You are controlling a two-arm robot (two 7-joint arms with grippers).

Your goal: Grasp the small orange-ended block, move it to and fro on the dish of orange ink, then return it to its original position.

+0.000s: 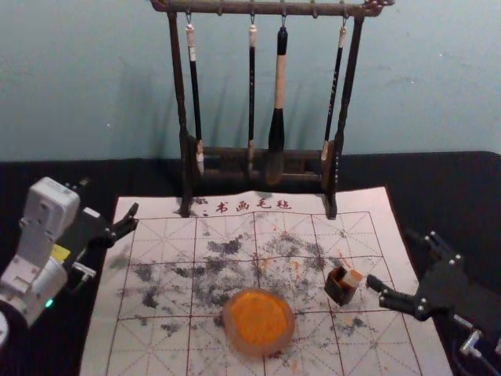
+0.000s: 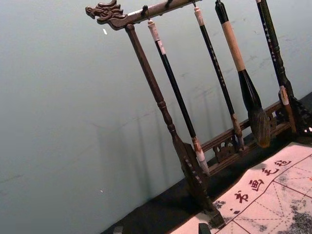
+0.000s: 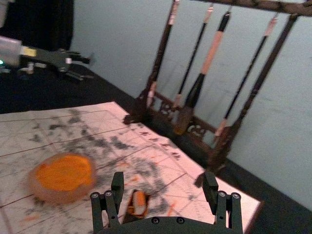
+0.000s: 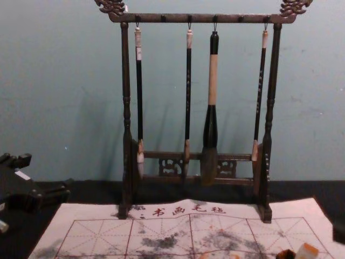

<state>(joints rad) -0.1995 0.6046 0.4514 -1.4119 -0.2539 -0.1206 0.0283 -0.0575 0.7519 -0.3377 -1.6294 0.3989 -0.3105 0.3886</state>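
My right pincer was wide open and empty, near the rectangular orange-ended block, which stood in a dark, boxy holder beside the round dish. My left pincer, at left, was also open, empty.

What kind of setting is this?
Looks like a Chinese calligraphy or ink-painting station, though the room beyond is unclear. Evidence: a dark carved rack hung with four brushes, an ink-stained gridded mat bearing Chinese characters, and a round dish of orange ink.
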